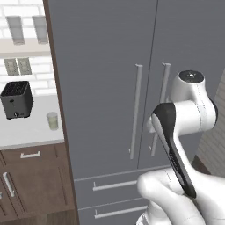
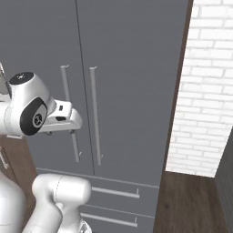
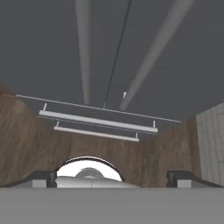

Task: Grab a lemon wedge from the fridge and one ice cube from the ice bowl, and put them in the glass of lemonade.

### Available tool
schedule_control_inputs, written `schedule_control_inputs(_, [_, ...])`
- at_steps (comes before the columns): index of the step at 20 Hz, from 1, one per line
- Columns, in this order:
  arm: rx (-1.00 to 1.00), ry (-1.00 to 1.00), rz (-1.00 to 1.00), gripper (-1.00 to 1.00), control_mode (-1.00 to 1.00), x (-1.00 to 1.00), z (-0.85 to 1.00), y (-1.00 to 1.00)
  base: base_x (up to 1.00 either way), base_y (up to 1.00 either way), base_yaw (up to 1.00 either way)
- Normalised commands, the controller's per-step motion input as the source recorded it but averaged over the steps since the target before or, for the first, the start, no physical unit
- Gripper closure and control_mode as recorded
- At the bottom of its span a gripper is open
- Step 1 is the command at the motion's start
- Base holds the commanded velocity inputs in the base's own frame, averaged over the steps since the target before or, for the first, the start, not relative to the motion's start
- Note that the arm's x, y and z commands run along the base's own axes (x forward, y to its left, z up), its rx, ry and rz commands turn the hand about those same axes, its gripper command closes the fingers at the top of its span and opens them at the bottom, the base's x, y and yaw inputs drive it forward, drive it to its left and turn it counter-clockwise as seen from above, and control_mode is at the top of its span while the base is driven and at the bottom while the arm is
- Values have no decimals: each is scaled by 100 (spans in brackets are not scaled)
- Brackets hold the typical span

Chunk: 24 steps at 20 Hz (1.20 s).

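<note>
The fridge (image 1: 105,66) stands right ahead, tall and grey, with both doors shut and two drawers below. Its two vertical bar handles (image 2: 94,113) run side by side at the middle seam. My gripper (image 2: 61,132) hangs open and empty just in front of the left door's handle, pointing down along the doors. Seen from the hand, its fingertips (image 3: 43,177) stand wide apart over the drawer handles (image 3: 98,120) and the floor. The glass of lemonade (image 1: 52,121) sits on the white counter left of the fridge. The lemon wedge is hidden. The ice cube and ice bowl are out of view.
A black toaster (image 1: 16,99) stands on the counter beside the glass, over brown cupboards (image 1: 30,184). Two tall grey glasses (image 1: 27,29) sit on a shelf above. A white brick wall (image 2: 207,91) closes the fridge's right side, with wooden floor (image 2: 191,205) below it.
</note>
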Motion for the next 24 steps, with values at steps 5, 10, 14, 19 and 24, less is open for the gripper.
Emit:
schedule_control_inputs(5, [0,-2,0,-100,-100,-8,1,2,0,0,0])
schedule_control_inputs(10, [0,-8,0,-100,100,-6,2,18,-6,57,0])
schedule_control_inputs(14, [0,0,0,-100,100,0,0,0,0,100,0])
schedule_control_inputs(19, [0,0,0,-100,100,0,0,0,1,100,0])
schedule_control_inputs(24, [0,0,0,-100,100,0,0,0,25,100,0])
